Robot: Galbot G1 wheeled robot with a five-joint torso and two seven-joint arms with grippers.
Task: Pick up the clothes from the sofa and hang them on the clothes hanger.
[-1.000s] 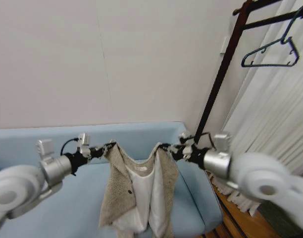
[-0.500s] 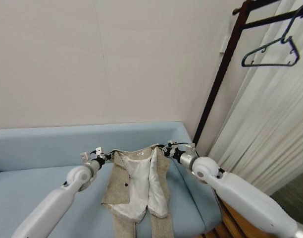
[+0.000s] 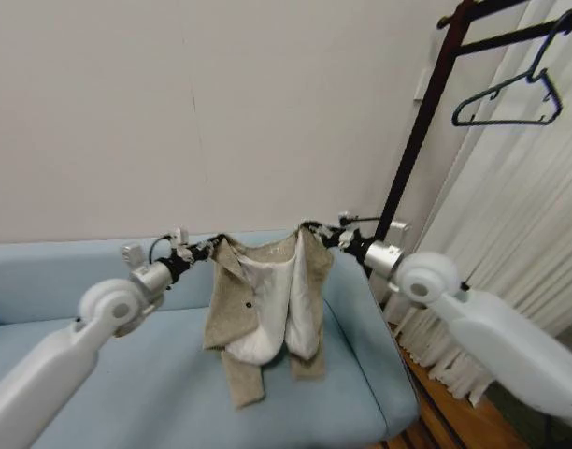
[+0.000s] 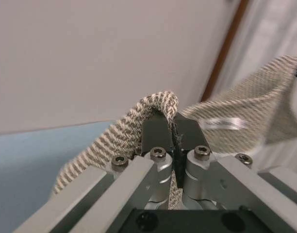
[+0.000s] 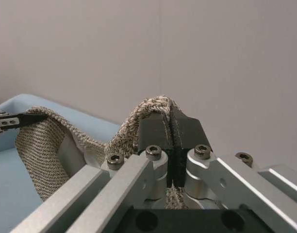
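Observation:
A beige knit jacket (image 3: pixel 263 304) with a white lining hangs spread between my two grippers above the light blue sofa (image 3: pixel 127 393). My left gripper (image 3: pixel 212 246) is shut on its one shoulder, and the knit (image 4: pixel 156 104) bulges over the closed fingers in the left wrist view. My right gripper (image 3: pixel 312 229) is shut on the other shoulder, with the fabric (image 5: pixel 156 106) pinched between its black pads. A dark clothes hanger (image 3: pixel 506 94) hangs from the dark rack's bar (image 3: pixel 510 37) at the upper right, well above and to the right of the jacket.
The rack's dark upright pole (image 3: pixel 412 140) stands just right of the sofa's end. White curtains (image 3: pixel 520 253) hang behind it. A pale wall (image 3: pixel 174 112) is close behind the sofa. Wooden floor (image 3: pixel 445 416) shows at the lower right.
Both grippers have risen and moved farther out with the jacket, which now hangs higher and nearer the wall. The jacket's hem has lifted off the seat.

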